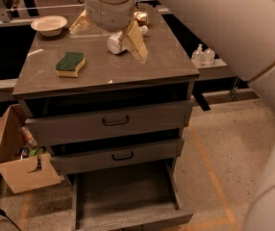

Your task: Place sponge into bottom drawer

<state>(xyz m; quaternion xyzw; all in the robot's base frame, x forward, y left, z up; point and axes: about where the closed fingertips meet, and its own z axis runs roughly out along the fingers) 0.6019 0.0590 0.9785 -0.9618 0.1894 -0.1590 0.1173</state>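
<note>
The sponge [70,64], dark green on pale yellow foam, lies flat on the left part of the cabinet top [156,66]. The bottom drawer [123,194] is pulled out near the floor, and nothing shows on its floor. My gripper [107,32] hangs over the back middle of the cabinet top, to the right of and behind the sponge. Its two tan fingers [135,41] are spread wide and hold nothing. A white bottle [115,43] lies on the top just under the gripper.
A cream bowl [49,24] stands at the back left of the top, and a shiny item [141,17] at the back. Two upper drawers [113,121] with black handles are nearly shut. An open cardboard box [12,158] stands left of the cabinet. Small bottles [203,56] sit on a ledge at the right.
</note>
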